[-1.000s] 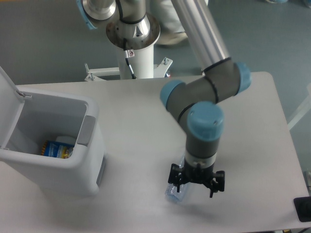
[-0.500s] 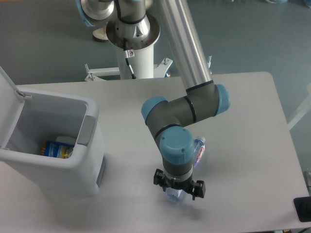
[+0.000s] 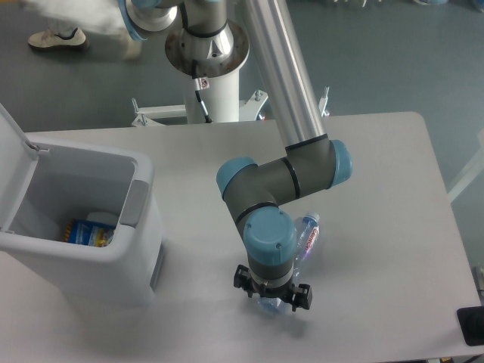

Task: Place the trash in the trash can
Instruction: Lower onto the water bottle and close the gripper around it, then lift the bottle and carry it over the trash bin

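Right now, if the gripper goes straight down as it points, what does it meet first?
Probably the bottle, whose lower end lies right under the gripper; then the table. Height is unclear from this view.

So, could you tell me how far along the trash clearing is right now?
Looks partly done: the trash can stands open with something already lying at its bottom, though I cannot tell what. In hand: the gripper is down over the water bottle, which lies on the table; whether it is gripped is hidden by the wrist. Left: lifting the bottle and dropping it in.

The pincer (image 3: 272, 297) sits low over the water bottle (image 3: 305, 236) lying on the table (image 3: 393, 197), its jaws hidden.
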Motion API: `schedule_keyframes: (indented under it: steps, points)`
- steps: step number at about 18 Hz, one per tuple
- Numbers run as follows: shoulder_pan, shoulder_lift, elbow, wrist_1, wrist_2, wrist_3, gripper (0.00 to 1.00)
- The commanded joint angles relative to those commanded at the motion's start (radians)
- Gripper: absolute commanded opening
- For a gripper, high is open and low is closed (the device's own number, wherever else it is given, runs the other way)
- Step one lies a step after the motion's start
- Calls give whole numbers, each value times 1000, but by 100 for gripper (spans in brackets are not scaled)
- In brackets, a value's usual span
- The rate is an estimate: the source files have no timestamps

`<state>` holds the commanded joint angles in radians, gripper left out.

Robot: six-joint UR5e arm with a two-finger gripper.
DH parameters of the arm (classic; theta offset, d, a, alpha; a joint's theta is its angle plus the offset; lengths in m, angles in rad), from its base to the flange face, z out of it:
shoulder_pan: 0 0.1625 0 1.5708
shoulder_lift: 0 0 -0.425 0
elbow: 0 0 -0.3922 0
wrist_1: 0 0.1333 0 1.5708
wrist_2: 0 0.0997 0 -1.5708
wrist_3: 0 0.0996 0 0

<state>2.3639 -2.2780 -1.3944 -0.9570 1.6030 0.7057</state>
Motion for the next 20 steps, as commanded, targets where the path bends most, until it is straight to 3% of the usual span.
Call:
schedule_keyframes:
  steps: [2, 5, 14, 20]
  points:
    - [0, 0, 5, -14, -2, 0, 47]
    - [0, 0, 8, -14, -2, -5, 40]
    - [8, 11, 34, -11, -17, -15, 40]
    - [46, 17, 124, 0, -126, -136, 40]
